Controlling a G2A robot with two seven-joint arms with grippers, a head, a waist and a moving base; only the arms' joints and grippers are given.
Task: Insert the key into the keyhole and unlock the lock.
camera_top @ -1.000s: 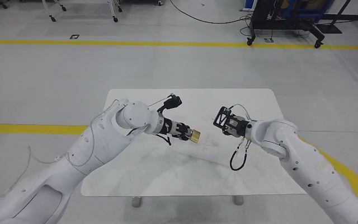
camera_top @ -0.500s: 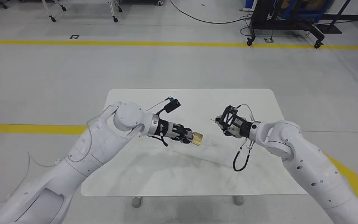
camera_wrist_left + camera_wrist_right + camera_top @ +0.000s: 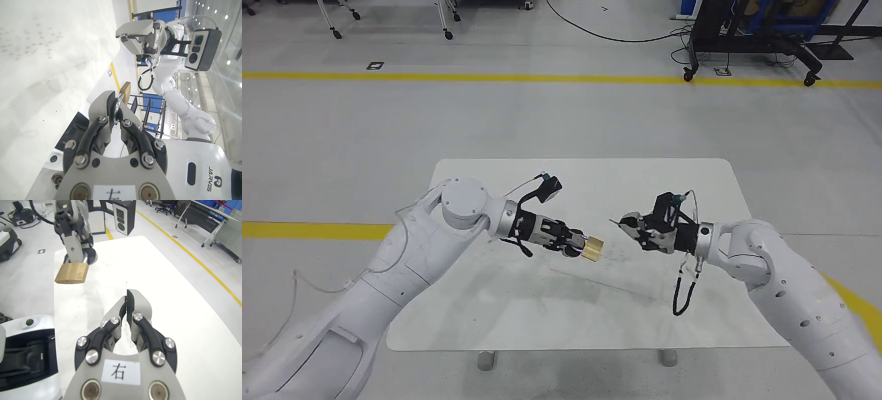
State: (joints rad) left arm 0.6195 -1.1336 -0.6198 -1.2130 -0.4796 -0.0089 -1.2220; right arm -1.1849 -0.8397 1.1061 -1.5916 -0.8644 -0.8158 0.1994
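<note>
Closing the gap, the right gripper (image 3: 628,226) is sliding leftward toward the padlock (image 3: 591,247), which is hanging at mid-frame above the table (image 3: 682,180), its shackle clamped in the left gripper (image 3: 117,108). That right gripper is pinching the key (image 3: 126,288) tightly, edge-on. Insertion and turning are still waiting; key and padlock are staying apart.

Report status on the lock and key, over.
Left gripper shut on padlock shackle, held above table. Right gripper shut on key, apart from padlock, not inserted. Nothing between them.
</note>
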